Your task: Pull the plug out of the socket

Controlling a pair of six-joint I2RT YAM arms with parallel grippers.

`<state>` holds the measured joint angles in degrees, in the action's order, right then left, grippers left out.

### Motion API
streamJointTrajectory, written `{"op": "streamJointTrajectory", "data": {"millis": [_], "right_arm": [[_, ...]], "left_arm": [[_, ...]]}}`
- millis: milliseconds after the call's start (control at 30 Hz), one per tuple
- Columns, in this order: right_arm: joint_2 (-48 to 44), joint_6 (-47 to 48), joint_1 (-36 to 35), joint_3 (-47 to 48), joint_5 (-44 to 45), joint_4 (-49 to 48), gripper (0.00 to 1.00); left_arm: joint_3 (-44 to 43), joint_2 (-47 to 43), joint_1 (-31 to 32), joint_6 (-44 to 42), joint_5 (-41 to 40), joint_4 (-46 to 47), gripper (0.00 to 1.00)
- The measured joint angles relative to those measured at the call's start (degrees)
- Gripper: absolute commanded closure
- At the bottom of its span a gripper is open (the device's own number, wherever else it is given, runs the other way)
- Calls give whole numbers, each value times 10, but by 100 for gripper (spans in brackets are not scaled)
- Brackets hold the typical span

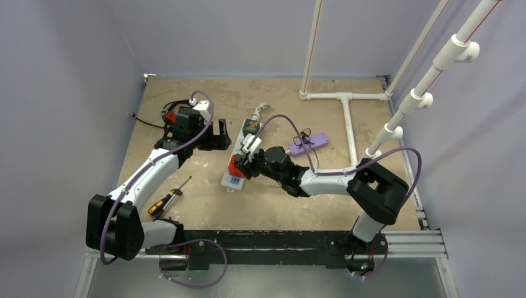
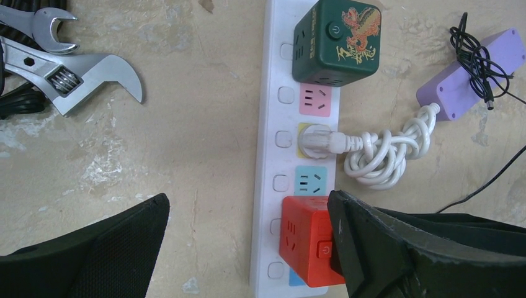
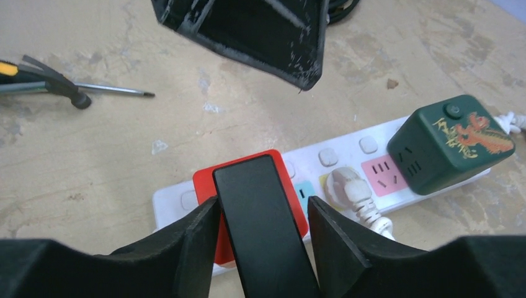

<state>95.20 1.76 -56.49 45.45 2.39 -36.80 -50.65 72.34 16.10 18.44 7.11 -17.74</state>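
The socket (image 1: pixel 231 180) is a long white power strip (image 2: pixel 273 112) lying lengthwise mid-table. It carries a red cube plug (image 1: pixel 235 166) at its near end, a white corded plug (image 2: pixel 316 139) in the middle and a dark green cube (image 2: pixel 338 40) at the far end. My right gripper (image 3: pixel 262 200) reaches in from the right. Its fingers are on both sides of the black plug on the red cube (image 3: pixel 203 180). My left gripper (image 1: pixel 224 138) hovers just left of the strip, wide open (image 2: pixel 248 197) with nothing held.
A flat purple bar (image 1: pixel 308 143) with a thin black lead lies right of the strip. A screwdriver (image 1: pixel 166 198) lies at the near left, and wrenches (image 2: pixel 80 68) lie left of the strip. A white pipe frame (image 1: pixel 347 118) stands at the back right.
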Motion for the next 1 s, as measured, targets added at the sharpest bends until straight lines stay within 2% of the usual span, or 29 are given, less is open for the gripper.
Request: {"op": "streamJointTrajectory", "data": {"millis": [133,267,367,600,800,1000], "right_arm": [[3,1,-5,0,1,8,67],[3,-3,-10,1,17,9,92],[2,-13,-13,2,46,13,99],[2,-54,-14,9,107,30,100],[9,-84,-14,25,153,47,100],[38,-108,-13,56,195,53,100]], "left_arm": [[0,0,0,0,-1,0,1],[0,0,0,0,-1,0,2],[0,0,0,0,1,0,1],[0,4,0,0,18,1,4],[7,27,0,3,62,13,15],[11,70,-2,16,106,27,33]]}}
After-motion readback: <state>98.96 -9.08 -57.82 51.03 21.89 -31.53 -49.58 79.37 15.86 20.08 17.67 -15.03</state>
